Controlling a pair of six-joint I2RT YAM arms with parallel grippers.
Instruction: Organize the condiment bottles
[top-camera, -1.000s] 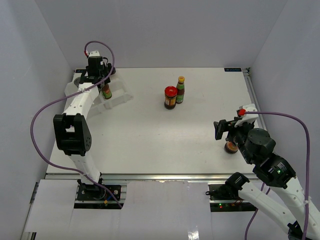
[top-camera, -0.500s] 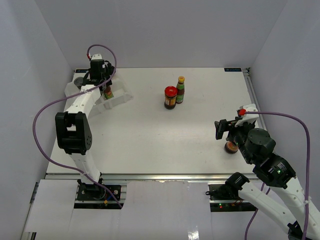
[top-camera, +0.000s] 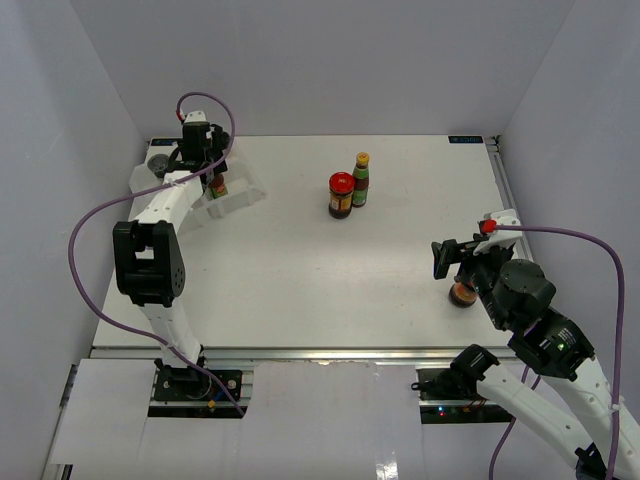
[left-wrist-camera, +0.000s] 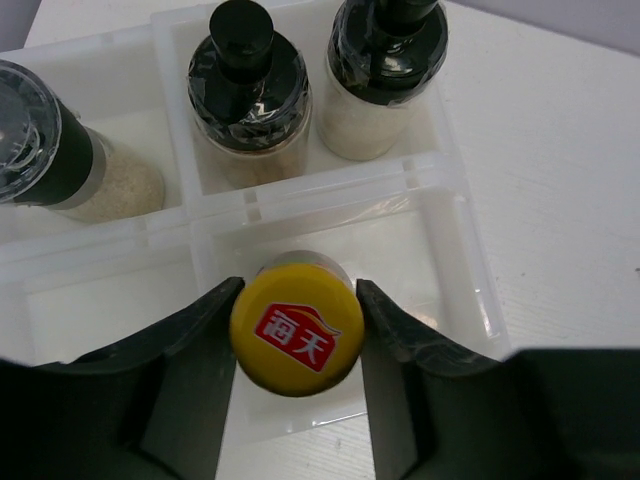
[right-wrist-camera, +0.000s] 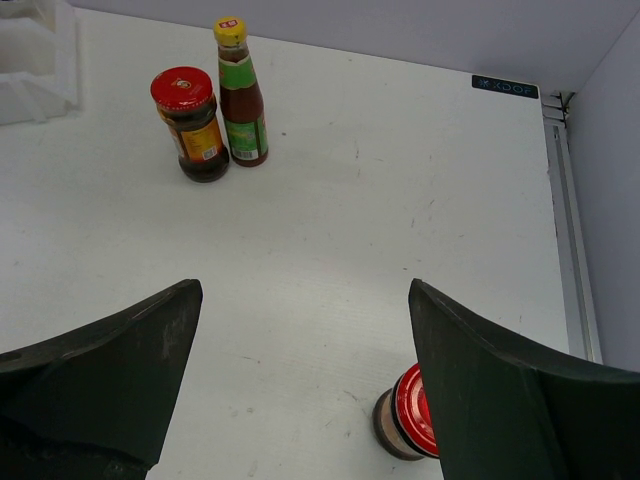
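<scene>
Where the bottle is: the yellow-capped sauce bottle (left-wrist-camera: 296, 329) is upright in or over one compartment of the clear tray (left-wrist-camera: 470, 290), at the table's far left corner. The cap hides its base, so I cannot tell whether it rests on the tray floor.
Left gripper (left-wrist-camera: 298, 300): the jaws are easing open around the cap, one finger on each side. Staying that high probably keeps the fingers clear of the tray walls.
Left arm: stretched well forward, with the wrist tilted over the tray.
Tray neighbours: two black-capped shakers (left-wrist-camera: 245, 85) stand side by side in the compartment just behind. A dark-collared shaker (left-wrist-camera: 40, 140) stands in the next one to the left.
Left to sort: a red-lidded jar (top-camera: 341, 193) and a second yellow-capped bottle (top-camera: 361, 180) stand just beside each other mid-table. A lone red-lidded jar (right-wrist-camera: 410, 425) stands near the right edge.
Right gripper (right-wrist-camera: 300, 300): the jaws are spread wide and hold nothing. It is poised above and just beside the lone jar, likely lining up on it.
Right arm: elbow bent close to its base, with the wrist tilted to look across the table.
</scene>
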